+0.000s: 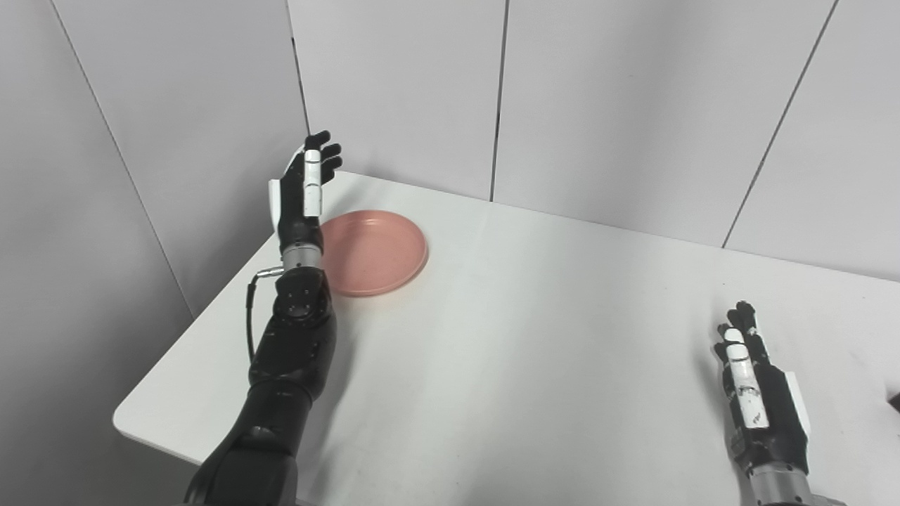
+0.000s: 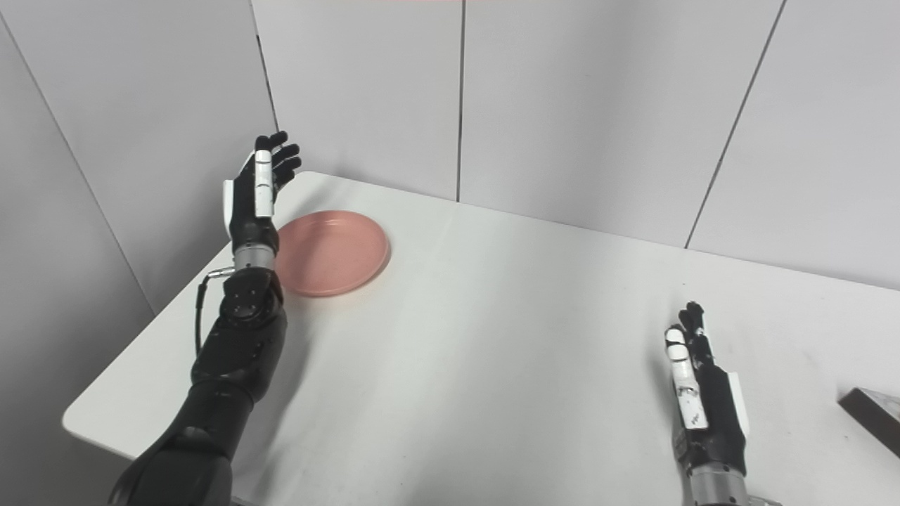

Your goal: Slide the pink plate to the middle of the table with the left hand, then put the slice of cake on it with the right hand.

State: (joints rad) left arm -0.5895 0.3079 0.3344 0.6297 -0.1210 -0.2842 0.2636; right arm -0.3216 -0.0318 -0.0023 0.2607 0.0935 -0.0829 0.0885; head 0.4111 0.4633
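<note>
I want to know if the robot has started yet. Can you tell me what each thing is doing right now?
pink plate: empty, flat on the table's far left part, not yet in the middle.
left hand: open, raised beside the plate's left edge, holding nothing.
right hand: open, low at the table's near right, holding nothing.
slice of cake: dark, at the right edge, partly out of view, not held.
</note>
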